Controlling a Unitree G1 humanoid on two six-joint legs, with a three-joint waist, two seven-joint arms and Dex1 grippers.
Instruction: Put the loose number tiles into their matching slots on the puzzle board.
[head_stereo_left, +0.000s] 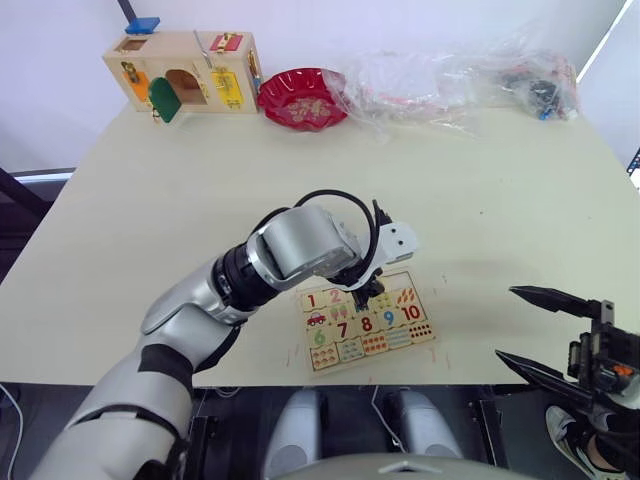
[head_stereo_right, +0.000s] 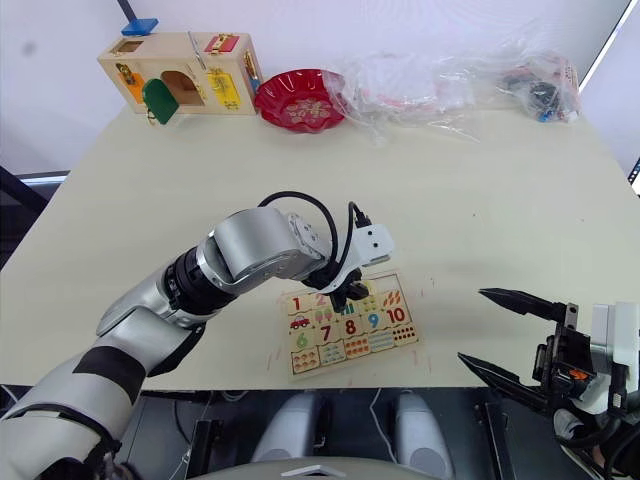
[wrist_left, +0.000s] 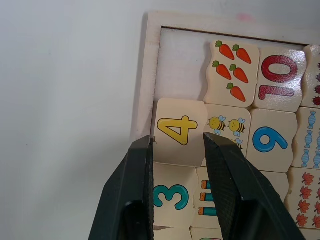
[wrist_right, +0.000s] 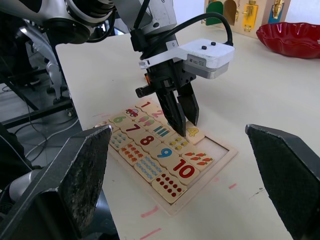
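Observation:
The puzzle board (wrist_left: 148, 75) lies near the table's front edge. My left gripper (head_stereo_left: 362, 297) stands over its number row, fingers pointing down, shut on the tile with a yellow 4 (wrist_left: 181, 131). That tile overlaps the edge of the 3 tile (wrist_left: 170, 196) seated beside it. The 1 tile (head_stereo_left: 311, 300) and 2 tile (head_stereo_left: 335, 296) sit in the same row. One bare slot (wrist_left: 181, 65) lies at the row's end, next to the carrot tile. My right gripper (head_stereo_right: 472, 325) hangs open and empty off the table's front right edge.
A wooden latch box (head_stereo_left: 185, 75), a red bowl (head_stereo_left: 302, 98) and clear plastic bags (head_stereo_left: 450, 80) line the table's far edge. The board sits close to the front edge of the table (head_stereo_left: 500, 200).

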